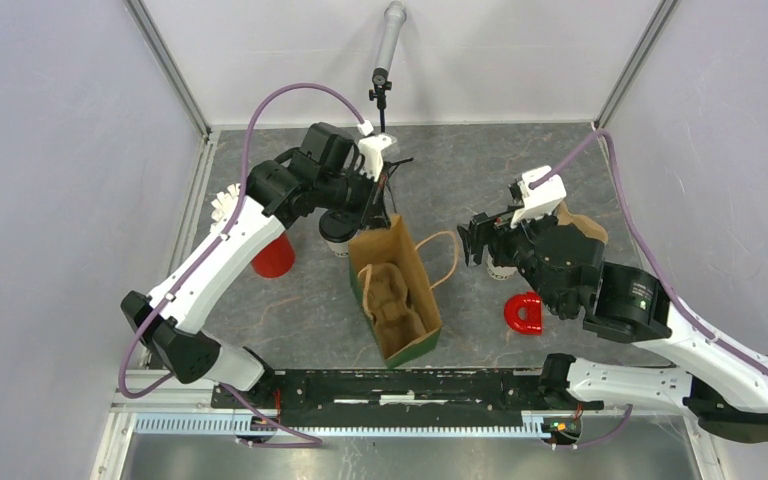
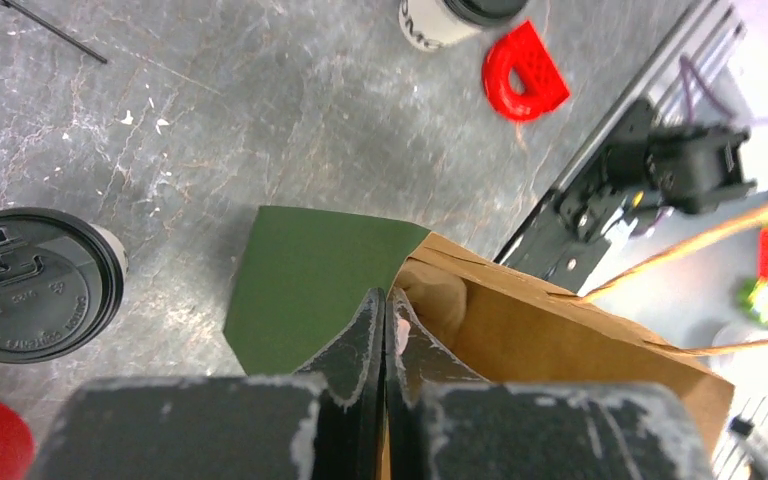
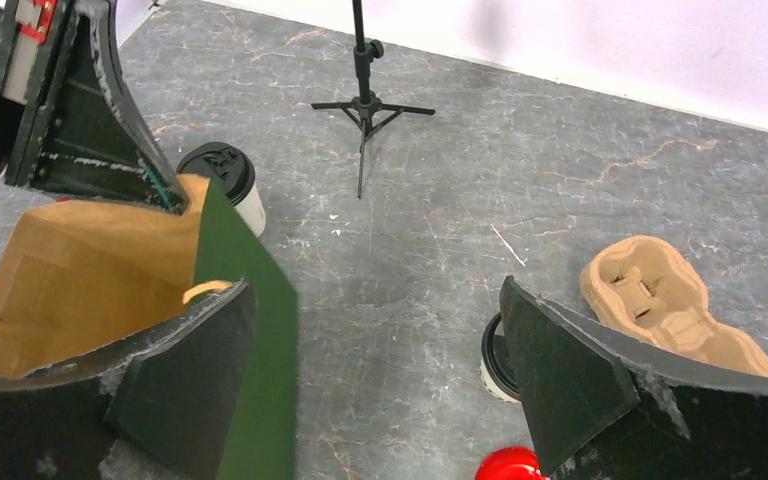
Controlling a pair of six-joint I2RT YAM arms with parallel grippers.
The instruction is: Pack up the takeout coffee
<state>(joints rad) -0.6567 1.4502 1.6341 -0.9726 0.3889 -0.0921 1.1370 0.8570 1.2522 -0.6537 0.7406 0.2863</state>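
Your left gripper (image 2: 385, 300) is pinched shut on the far rim of the green paper bag (image 2: 310, 280), apparently to hold its mouth open. Your right gripper (image 3: 375, 300) hangs just to the right of the bag with its jaws spread wide and nothing in them. The takeout coffee (image 1: 500, 268) stands upright on the table to the right of the bag, close under that open gripper, and a red U-shaped piece (image 1: 523, 313) lies just beside it. A second lidded cup (image 2: 35, 285) stands by the bag's far left corner, near the left gripper. Treat the coffee as a thin paper cup: it is probably light if empty, sloshing if full, and easily crushed. The black lid looks only pressed on, so don't lift by it. Take hold around the cream wall below the lid's rim, squeeze gently and keep the cup upright. A brown cardboard cup carrier (image 1: 392, 295) already sits inside the bag. Lower the coffee into one of its wells rather than dropping it, because the bag's paper walls will give no support.
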